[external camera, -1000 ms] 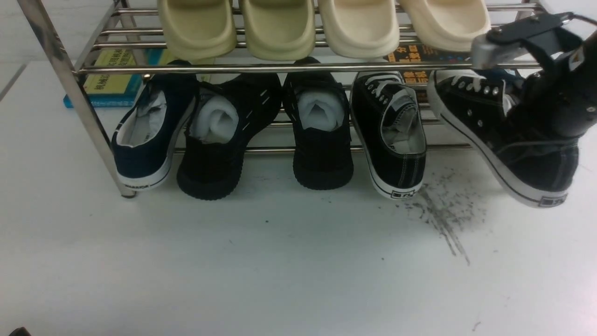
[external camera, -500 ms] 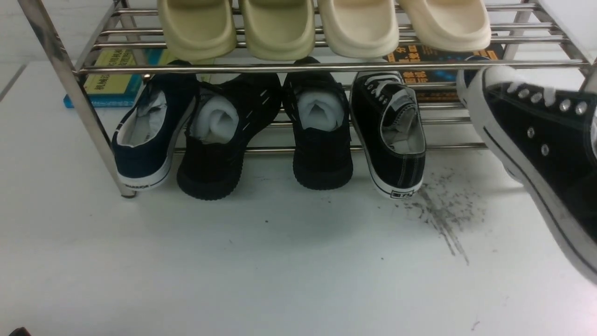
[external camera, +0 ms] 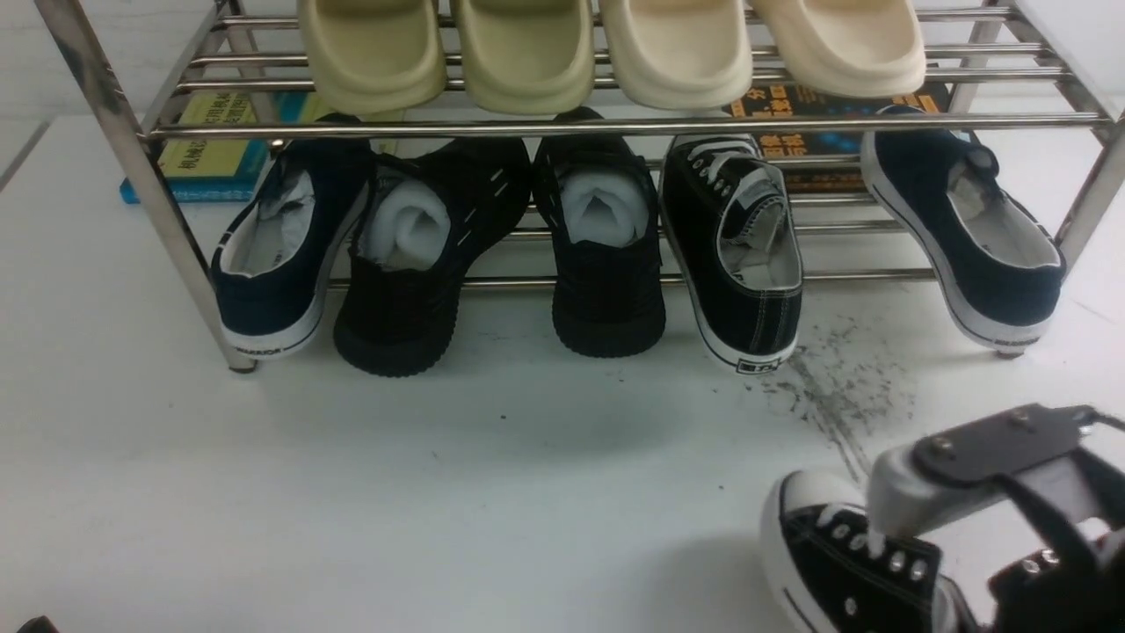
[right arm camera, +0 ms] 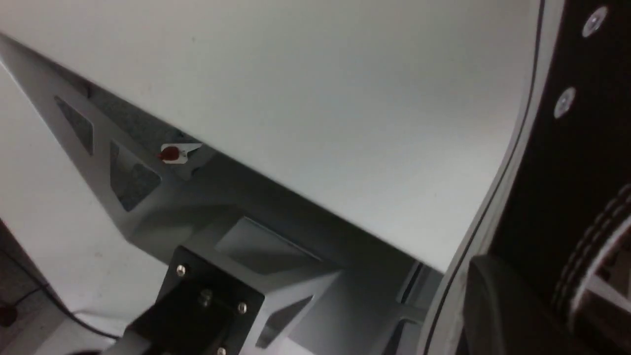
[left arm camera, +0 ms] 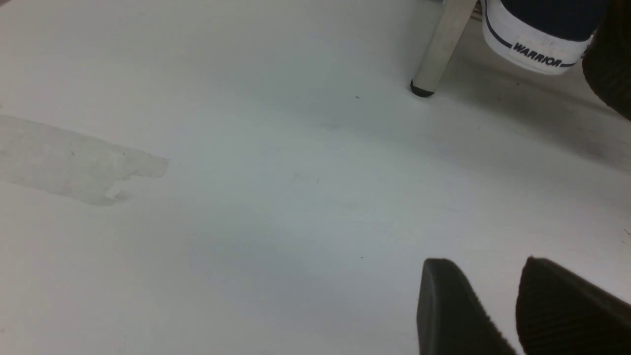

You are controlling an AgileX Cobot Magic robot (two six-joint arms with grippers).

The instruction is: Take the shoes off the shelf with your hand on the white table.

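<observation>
One black canvas shoe point(external camera: 839, 571) with white laces and a white toe cap is low over the white table point(external camera: 527, 492) at the front right. My right gripper point(external camera: 905, 519) is shut on its collar. In the right wrist view a black finger point(right arm camera: 493, 305) presses the side of the shoe point(right arm camera: 581, 148). The other shoe point(external camera: 738, 255) of the pair rests heel-out on the lower tier of the shelf point(external camera: 562, 127). My left gripper point(left arm camera: 490, 276) hovers open over the bare table point(left arm camera: 246, 197) near the shelf's leg point(left arm camera: 438, 49), holding nothing.
Navy shoes point(external camera: 281, 246) point(external camera: 967, 237) sit at both ends of the lower tier, with two all-black paper-stuffed shoes point(external camera: 422, 255) between. Cream slippers point(external camera: 527, 53) fill the top tier. Books point(external camera: 211, 149) lie behind. Dark scuff streaks point(external camera: 835, 404) mark the table. The table's near edge point(right arm camera: 315, 207) is close to the held shoe.
My right gripper has pulled the black canvas shoe off the shelf's right end and carried it down toward the front of the table. A navy shoe behind it now shows.
</observation>
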